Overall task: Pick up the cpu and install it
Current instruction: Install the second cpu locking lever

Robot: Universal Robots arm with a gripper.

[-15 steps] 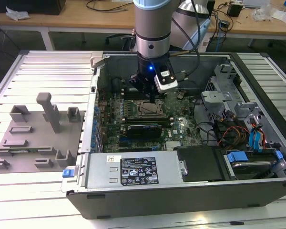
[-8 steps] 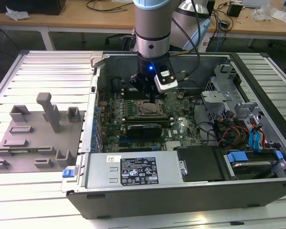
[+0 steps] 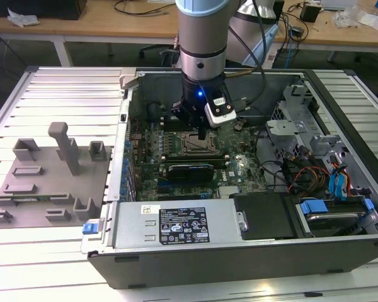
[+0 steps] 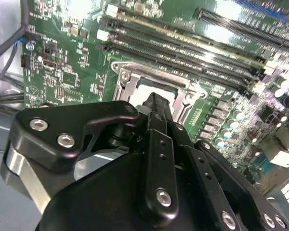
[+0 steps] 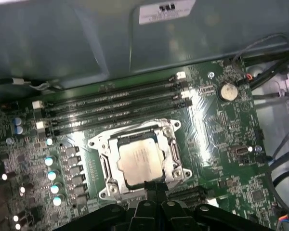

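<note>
Silvery and square, the cpu point(image 5: 139, 162) lies flat inside the metal socket frame point(image 5: 104, 166) on the green motherboard point(image 5: 221, 130), and the frame's lid looks shut around it. The gripper point(image 5: 156, 185) hangs just above the socket; its black fingers point(image 4: 156, 108) look drawn together to a narrow tip with nothing between them, and that tip is just over the chip. Whether it touches the chip I cannot tell. In the first wrist view 4 long dark memory slots point(image 5: 115, 103) run beside the socket. In the exterior view the arm point(image 3: 202, 38) reaches straight down into the open computer case point(image 3: 239, 248), which lies on a ribbed metal table point(image 3: 57, 88). Grey plastic blocks point(image 3: 66, 148) stand on the table at the exterior view's left, close beside the case.
</note>
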